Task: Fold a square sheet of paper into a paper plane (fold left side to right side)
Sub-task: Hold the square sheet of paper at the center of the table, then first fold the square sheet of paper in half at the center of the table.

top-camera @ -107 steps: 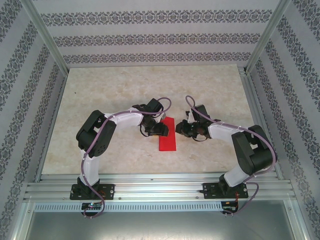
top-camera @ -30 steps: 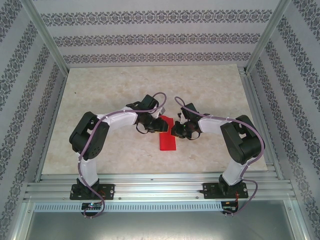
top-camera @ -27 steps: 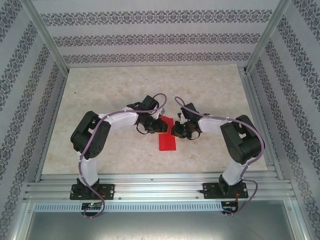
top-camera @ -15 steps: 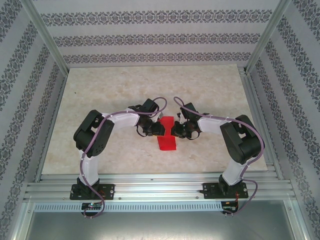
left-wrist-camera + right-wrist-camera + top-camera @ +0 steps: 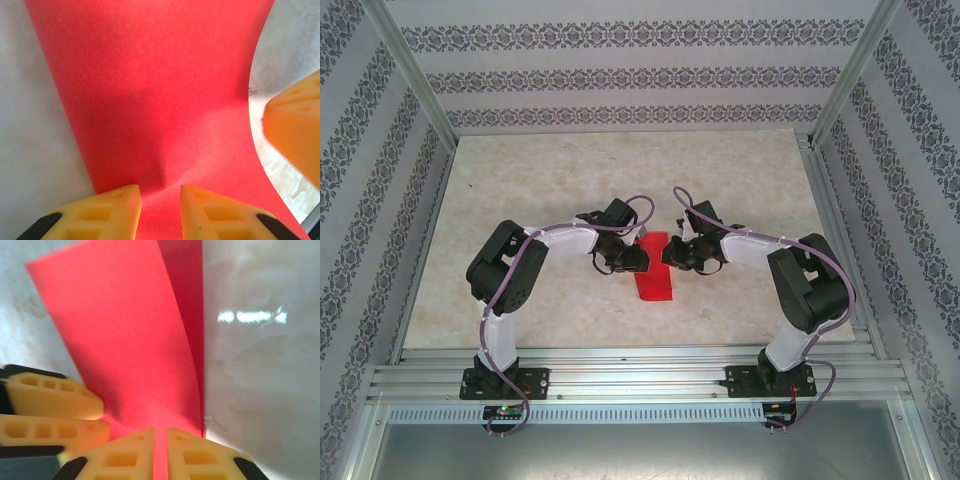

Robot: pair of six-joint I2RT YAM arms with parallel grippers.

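While the square sheet of paper (image 5: 653, 285) lies folded narrow near the tabletop's (image 5: 550, 170) centre, the right claw (image 5: 160, 432) is over it, nearly closed. The left claw (image 5: 160, 192) stands slightly parted over its face.

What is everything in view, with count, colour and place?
red paper sheet: one, bright red, narrow rectangle, table centre
table: one, beige marbled, under everything
walls: three, white patterned, around the table
metal frame: one, silver, near edge
left arm: one, black and white, left of paper
right arm: one, black and white, right of paper
left fingers: two, yellow, apart, at the paper
right fingers: two, yellow, nearly shut, at the paper
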